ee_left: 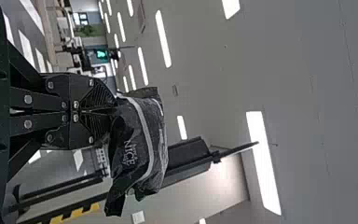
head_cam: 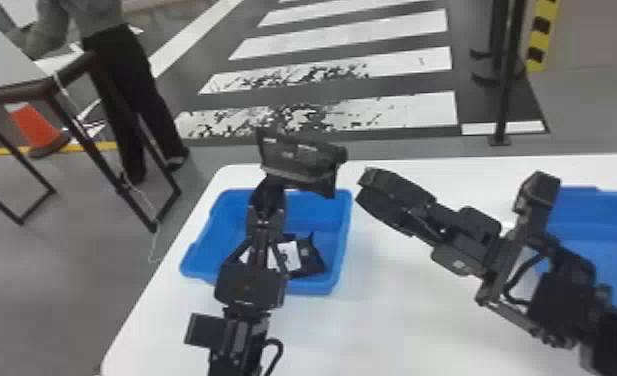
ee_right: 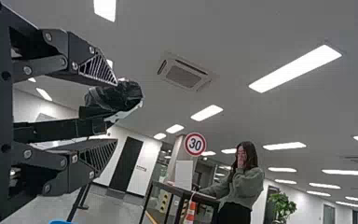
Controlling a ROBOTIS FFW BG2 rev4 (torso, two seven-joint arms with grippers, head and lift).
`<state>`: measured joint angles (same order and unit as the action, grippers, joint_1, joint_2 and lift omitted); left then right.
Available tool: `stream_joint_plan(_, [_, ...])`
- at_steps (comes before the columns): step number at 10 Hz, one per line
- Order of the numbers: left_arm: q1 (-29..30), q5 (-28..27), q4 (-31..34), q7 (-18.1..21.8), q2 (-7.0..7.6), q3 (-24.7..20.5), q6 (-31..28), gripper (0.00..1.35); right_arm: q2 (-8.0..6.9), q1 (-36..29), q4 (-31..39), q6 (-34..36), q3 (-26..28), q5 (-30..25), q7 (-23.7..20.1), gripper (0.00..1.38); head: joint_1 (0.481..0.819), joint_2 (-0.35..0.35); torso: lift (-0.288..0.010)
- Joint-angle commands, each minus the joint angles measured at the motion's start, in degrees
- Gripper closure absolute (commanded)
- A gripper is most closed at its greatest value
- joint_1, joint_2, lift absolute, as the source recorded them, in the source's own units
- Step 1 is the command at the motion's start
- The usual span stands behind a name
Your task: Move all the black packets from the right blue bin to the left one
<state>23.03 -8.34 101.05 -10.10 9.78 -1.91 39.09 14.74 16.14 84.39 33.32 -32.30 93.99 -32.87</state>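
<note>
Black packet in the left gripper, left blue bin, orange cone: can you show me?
Black packet (ee_left: pixel 133 135): left wrist view, on its dark face.
Left blue bin (head_cam: pixel 312 286): head view, on its front wall.
Orange cone (head_cam: pixel 32 125): head view, on its side.

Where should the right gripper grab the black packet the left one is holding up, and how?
Probably by the end of the black packet nearest the right gripper, coming from the robot's right. The left gripper pinches one edge, but that end sticks out past it, and it looks flattish, so the right's open fingers could likely close on it.
</note>
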Motion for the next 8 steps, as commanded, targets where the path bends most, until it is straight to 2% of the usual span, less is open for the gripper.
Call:
stream_joint_plan(1, [-0.4,-0.9,0.0,0.0,-0.47,-3.7,-1.1,1.22,0.11,-0.7,0.3,-0.1,0.0,0.6,-0.1,0.1,0.67,0.35,-0.168])
stream_joint_plan(3, [-1.2,-6.6,-0.1,0.0,-0.64,-7.5,-5.9,1.22,0.37,-1.8,0.9,-1.1,0.1,1.9,-0.1,0.12,0.663,0.35,-0.168])
stream_joint_plan(4, [-1.9,-7.4,-2.0,-0.3,-0.64,-7.2,-9.1,1.21,0.46,-2.2,1.3,-1.4,0.2,2.2,-0.1,0.12,0.66,0.35,-0.168])
stream_joint_plan(5, [-2.9,-4.3,-4.6,-1.1,-0.29,-5.2,-14.6,1.02,0.73,-2.9,2.7,-2.0,0.3,2.4,-0.1,0.12,0.664,0.35,-0.168])
stream_joint_plan(6, [-3.2,-3.3,-6.1,-1.1,-0.47,-4.9,-17.1,0.42,0.9,-4.0,4.7,-2.5,1.0,2.1,-0.1,0.12,0.676,0.35,-0.168])
stream_joint_plan(7, [-3.1,-3.7,-6.5,-1.1,-0.55,-5.3,-17.6,0.05,1.08,-5.6,6.7,-2.7,2.6,1.5,-0.1,0.12,0.691,0.35,-0.168])
stream_joint_plan(8, [-2.5,-3.7,-6.5,-1.1,-0.73,-6.1,-16.3,0.11,1.08,-6.3,7.4,-2.7,3.7,1.1,-0.1,0.12,0.695,0.35,-0.168])
